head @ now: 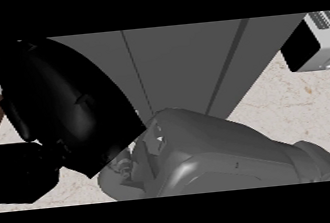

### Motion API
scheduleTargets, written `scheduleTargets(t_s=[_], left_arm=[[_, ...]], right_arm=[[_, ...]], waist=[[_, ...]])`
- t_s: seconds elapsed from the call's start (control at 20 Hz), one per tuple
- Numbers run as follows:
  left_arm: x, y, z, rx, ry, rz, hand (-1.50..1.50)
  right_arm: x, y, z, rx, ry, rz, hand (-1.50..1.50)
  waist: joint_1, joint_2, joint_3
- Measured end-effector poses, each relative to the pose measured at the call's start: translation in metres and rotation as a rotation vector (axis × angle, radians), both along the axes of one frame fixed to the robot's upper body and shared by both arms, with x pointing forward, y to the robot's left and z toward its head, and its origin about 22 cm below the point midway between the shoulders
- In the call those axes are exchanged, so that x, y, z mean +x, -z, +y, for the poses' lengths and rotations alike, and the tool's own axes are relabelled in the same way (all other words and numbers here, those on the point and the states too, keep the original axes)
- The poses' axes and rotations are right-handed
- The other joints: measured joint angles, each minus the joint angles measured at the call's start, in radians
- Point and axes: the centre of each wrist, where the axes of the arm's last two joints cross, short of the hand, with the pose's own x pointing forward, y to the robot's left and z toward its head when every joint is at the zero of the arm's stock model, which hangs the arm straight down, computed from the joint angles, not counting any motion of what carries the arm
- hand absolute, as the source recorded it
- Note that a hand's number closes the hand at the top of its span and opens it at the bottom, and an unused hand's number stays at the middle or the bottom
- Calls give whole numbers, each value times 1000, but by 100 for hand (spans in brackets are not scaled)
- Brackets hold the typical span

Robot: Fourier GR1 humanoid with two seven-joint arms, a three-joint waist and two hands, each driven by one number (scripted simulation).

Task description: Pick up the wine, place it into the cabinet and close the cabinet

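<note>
I can't see wine: hidden by arm or already inside cabinet (186, 66). Judge door-closing step. Right hand (71, 107) black mass left of cabinet front; can't tell finger state. I'd push door face squarely, keeping right forearm (231, 152) below cabinet, off toaster (314, 49).

A grey cabinet (186, 66) showed seams down its front. A black hand (71, 107) covered the cabinet's left part, a grey forearm (224, 153) lay just below it, and a white appliance (312, 51) sat to its right on the marbled counter (293, 106)
</note>
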Motion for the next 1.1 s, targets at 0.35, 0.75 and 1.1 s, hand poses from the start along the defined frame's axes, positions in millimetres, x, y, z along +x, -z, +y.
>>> scheduleTargets(t_s=[0.35, 0.75, 1.1], left_arm=[[3, -8, 15, 10, -5, -12, 150], [9, -16, 21, 18, -18, -30, 150], [12, -21, 23, 11, -30, -40, 150]], right_arm=[[68, 5, 6, 0, 112, 32, 150], [94, 23, 4, -29, 89, -19, 150], [103, 35, -6, -42, 38, -94, 150]], waist=[[0, 3, 1], [-1, -33, -4], [6, -48, -17]])
